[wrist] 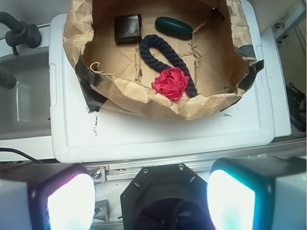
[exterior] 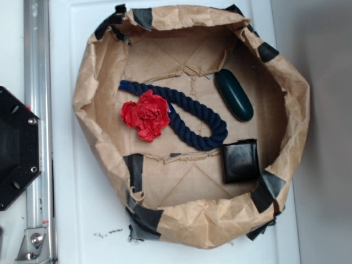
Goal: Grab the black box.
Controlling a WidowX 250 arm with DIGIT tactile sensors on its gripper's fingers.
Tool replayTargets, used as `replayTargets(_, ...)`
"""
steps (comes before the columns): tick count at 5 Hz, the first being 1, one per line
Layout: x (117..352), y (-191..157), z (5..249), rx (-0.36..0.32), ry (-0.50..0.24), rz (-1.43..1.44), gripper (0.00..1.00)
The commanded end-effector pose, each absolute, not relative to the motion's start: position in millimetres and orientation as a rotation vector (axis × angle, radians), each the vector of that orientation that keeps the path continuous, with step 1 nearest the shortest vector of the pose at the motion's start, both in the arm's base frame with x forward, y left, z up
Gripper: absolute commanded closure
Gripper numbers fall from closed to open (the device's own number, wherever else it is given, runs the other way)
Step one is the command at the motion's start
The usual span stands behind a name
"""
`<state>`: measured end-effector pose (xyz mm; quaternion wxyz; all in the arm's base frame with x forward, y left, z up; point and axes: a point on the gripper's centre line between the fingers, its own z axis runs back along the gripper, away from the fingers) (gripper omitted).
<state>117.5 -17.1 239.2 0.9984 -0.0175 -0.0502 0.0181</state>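
Distance defines our start: end effector [wrist: 151, 199] spread wide, holding nothing, well back from the black box [wrist: 128, 28], which lies flat in the paper nest [wrist: 120, 91] near the green case [wrist: 173, 27].

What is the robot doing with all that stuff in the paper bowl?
Nothing is being held yet. The robot's pincer is open and hangs far back from the brown paper nest, outside it. Inside the nest lie the black box, a dark green case, a blue rope and a red crumpled flower. The black box sits alone near the nest's wall, close to the rope's loop, with nothing on top of it. The robot is meant to grab that box.
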Motion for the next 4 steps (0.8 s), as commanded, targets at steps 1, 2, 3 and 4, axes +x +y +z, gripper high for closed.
replayTargets(1,117.5,-17.1,239.2,-0.035,-0.1,0.036,0.0)
replayTargets(2,167.5,-10.7,204.6,0.066,-0.118,0.119,0.0)
replayTargets(3,218.1,-12.2,176.8,0.072,-0.141,0.13,0.0)
replayTargets(4,244.2,-17.7,151.9,0.076,-0.181,0.122,0.0)
